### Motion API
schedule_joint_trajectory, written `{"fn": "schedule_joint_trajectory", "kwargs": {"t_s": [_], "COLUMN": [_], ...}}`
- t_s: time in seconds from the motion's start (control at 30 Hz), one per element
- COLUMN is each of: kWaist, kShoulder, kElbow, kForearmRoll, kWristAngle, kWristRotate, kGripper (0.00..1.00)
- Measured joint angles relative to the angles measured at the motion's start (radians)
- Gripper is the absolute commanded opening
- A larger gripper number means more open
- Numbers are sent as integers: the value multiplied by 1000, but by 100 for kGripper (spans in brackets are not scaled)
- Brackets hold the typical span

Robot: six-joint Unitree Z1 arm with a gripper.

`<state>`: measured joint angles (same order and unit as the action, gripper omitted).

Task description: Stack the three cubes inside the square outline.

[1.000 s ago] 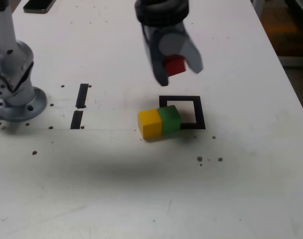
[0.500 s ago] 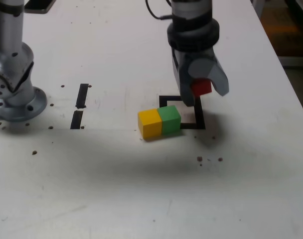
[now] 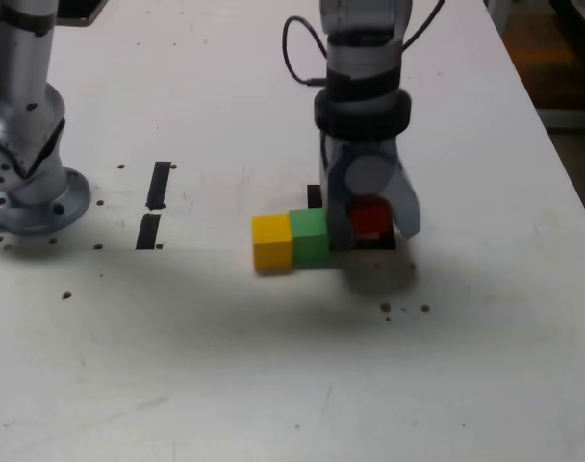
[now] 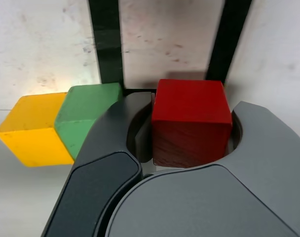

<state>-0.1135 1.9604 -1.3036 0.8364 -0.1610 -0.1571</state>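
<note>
Taking the square outline (image 3: 315,195) as the landmark and reading across the exterior view from its left: the arm's grey base (image 3: 28,183) stands well off to that side, and two short black strips (image 3: 154,205) lie between the base and the outline. Nearer, the yellow cube (image 3: 272,242) rests on the white table (image 3: 225,366), touching the green cube (image 3: 310,235), which sits just at the outline's left edge. The gripper (image 3: 370,223) hangs low over the outline, hiding most of it, its jaws clamped on the red cube (image 3: 371,217). In the wrist view the red cube (image 4: 191,121) sits squeezed between the grey fingers (image 4: 110,148), above the outline's white centre. Whether it touches the table cannot be told.
</note>
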Motion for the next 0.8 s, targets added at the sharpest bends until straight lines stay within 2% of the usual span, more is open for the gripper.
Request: {"fn": "schedule_joint_trajectory", "kwargs": {"t_s": [0.3, 0.47, 0.6, 0.73, 0.8], "kWaist": [0, 0, 0, 0, 0], "kShoulder": [-46, -65, -78, -79, -79], "kElbow": [94, 112, 85, 30, 15], "kForearmRoll": [-1, -1, 6, 29, 36], "kWristAngle": [-55, -57, -3, 78, 98], "kWristRotate": [6, 6, 6, 17, 31], "kGripper": [6, 6, 7, 8, 8]}}
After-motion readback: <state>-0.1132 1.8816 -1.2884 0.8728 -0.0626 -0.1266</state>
